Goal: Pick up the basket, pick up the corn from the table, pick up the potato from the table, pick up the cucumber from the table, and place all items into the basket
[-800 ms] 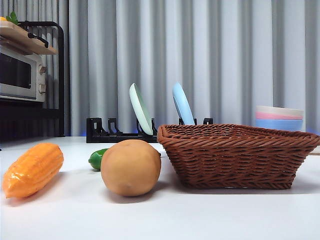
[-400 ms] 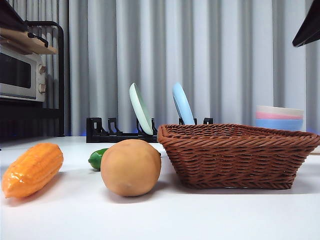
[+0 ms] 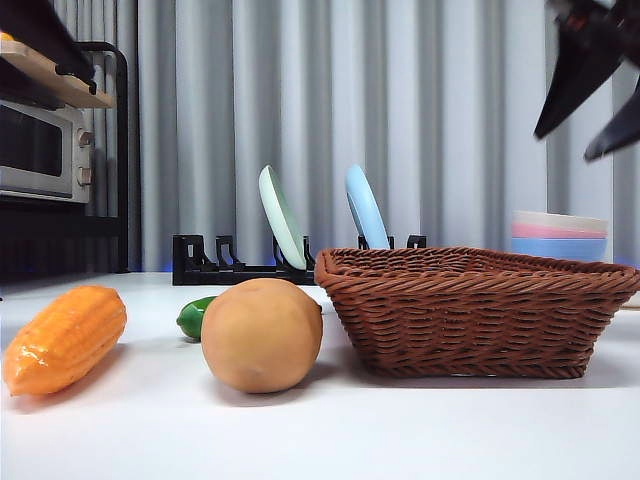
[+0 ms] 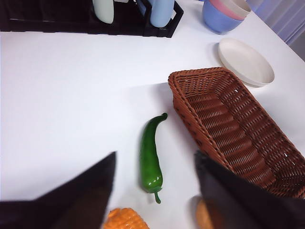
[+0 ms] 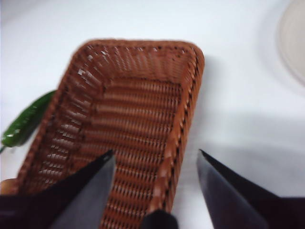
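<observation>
- Step in hand, by my judgement: the basket pickup. Nothing is lifted yet, and your right gripper hangs high above the basket with jaws spread and empty.
- In the right wrist view the same right gripper looks down on the basket's near rim, which lies between its jaws; the basket is empty.
- Your left gripper is also spread wide and holds nothing. It hovers over the cucumber, with the corn and the potato just showing at its jaw tips.
- All three vegetables rest on the table. The potato sits just beside the basket's side, the cucumber behind it and the corn well apart at the far side.
- The next move calls for a straight descent onto the braided rim, one jaw inside the wall and one outside.
- Open room: bare table lies on the basket's outer side. Mind the white plate and the stacked bowls beyond it, and the dish rack at the back.
</observation>
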You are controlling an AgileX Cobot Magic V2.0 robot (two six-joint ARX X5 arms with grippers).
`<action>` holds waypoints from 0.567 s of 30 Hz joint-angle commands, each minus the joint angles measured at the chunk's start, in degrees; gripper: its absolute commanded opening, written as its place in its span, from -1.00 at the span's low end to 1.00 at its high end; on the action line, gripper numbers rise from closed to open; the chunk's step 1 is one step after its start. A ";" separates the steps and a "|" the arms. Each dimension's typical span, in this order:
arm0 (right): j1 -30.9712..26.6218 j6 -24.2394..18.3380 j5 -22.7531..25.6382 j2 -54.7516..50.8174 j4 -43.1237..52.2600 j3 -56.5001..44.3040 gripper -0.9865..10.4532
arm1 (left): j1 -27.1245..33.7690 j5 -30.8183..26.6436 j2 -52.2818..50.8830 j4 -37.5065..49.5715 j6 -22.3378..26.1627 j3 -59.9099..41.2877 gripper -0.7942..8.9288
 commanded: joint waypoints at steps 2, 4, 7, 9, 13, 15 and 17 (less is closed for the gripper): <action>0.02 -0.87 -0.09 7.32 0.02 2.45 -0.28 | -0.48 0.26 0.33 0.61 0.85 0.87 0.00; 0.02 -1.25 -0.09 10.84 0.04 3.72 -0.28 | -0.48 0.26 0.48 0.57 0.85 1.38 0.00; 0.02 -1.33 -0.09 15.69 0.04 5.29 -0.28 | -0.48 0.24 0.74 0.37 0.83 2.05 0.00; 0.02 -1.42 -0.15 18.47 0.02 5.95 -0.28 | -0.48 0.26 1.07 0.20 0.83 2.56 0.00; 0.02 -1.68 -4.17 23.06 0.04 6.05 -0.29 | -0.48 0.26 1.99 -0.02 0.81 3.89 0.00; 0.02 -1.03 -6.14 24.74 0.04 6.05 -0.38 | -0.63 0.26 2.97 -0.76 0.81 5.20 0.00; 0.02 -0.31 -6.01 25.70 0.04 6.05 -0.74 | -1.31 0.31 4.66 -2.56 0.87 7.45 0.00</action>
